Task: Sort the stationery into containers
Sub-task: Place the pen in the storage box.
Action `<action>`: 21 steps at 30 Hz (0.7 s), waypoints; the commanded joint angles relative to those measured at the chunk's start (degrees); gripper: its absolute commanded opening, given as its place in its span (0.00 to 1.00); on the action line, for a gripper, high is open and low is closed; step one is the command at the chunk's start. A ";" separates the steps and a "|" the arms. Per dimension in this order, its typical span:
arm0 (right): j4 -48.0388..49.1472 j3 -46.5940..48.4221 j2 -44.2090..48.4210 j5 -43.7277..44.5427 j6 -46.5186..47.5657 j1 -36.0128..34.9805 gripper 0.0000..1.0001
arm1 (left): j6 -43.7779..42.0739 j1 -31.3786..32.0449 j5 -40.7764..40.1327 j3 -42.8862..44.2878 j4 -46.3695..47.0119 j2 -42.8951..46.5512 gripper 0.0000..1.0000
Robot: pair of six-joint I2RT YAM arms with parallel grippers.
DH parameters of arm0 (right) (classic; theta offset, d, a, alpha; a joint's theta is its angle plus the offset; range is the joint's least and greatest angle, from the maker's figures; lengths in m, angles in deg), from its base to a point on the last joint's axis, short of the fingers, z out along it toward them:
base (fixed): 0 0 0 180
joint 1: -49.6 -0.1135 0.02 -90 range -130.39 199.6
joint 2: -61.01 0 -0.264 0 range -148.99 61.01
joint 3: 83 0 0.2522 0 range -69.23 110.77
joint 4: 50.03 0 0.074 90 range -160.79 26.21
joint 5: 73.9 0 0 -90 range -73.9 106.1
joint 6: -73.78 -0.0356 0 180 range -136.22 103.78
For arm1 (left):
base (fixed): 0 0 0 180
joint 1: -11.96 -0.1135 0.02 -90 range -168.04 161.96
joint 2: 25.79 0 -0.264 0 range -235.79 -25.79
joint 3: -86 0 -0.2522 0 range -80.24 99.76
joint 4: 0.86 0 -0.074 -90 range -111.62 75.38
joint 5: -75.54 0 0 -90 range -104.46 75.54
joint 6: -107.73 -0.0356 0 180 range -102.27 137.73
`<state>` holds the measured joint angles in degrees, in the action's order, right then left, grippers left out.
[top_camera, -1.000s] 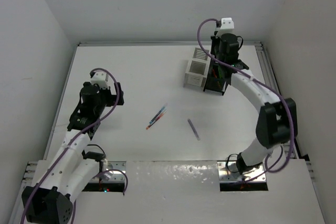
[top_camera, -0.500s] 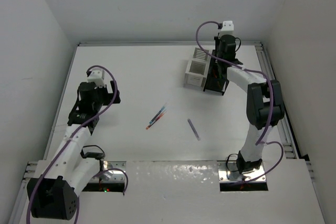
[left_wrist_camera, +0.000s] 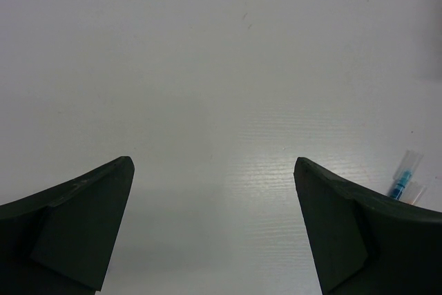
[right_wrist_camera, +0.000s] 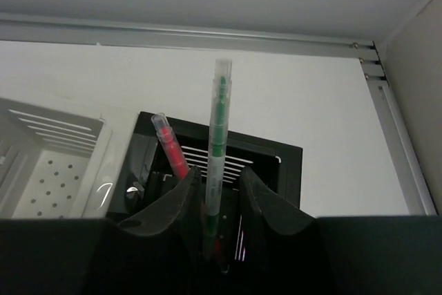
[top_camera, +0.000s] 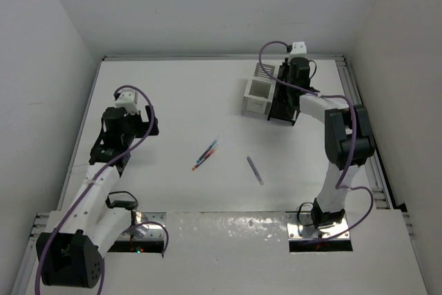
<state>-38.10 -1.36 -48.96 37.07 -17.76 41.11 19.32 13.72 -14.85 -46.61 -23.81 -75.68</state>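
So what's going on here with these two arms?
The right gripper is letting go of a green pen upright over the black container, where a red pen already stands. The white container sits beside it. The left gripper hangs open over the table. The blue and red pens and a purple pen lie loose mid-table.
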 commanded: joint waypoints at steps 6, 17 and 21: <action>-3.36 0.24 12.31 -2.95 -0.13 -0.91 0.52 | 0.44 -0.53 2.84 0.83 2.07 1.64 0.99; -37.61 -10.57 29.29 -9.90 -11.19 -18.04 0.02 | 2.20 -0.53 4.25 0.12 0.41 5.33 0.99; -47.04 -14.61 27.71 -14.54 -16.56 -24.81 0.72 | 2.37 -0.44 4.43 0.12 -0.65 5.94 0.99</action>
<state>-71.76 -13.16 -19.46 26.82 -28.62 18.84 20.89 13.75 -11.46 -46.61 -24.66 -70.98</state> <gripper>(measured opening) 0.665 0.993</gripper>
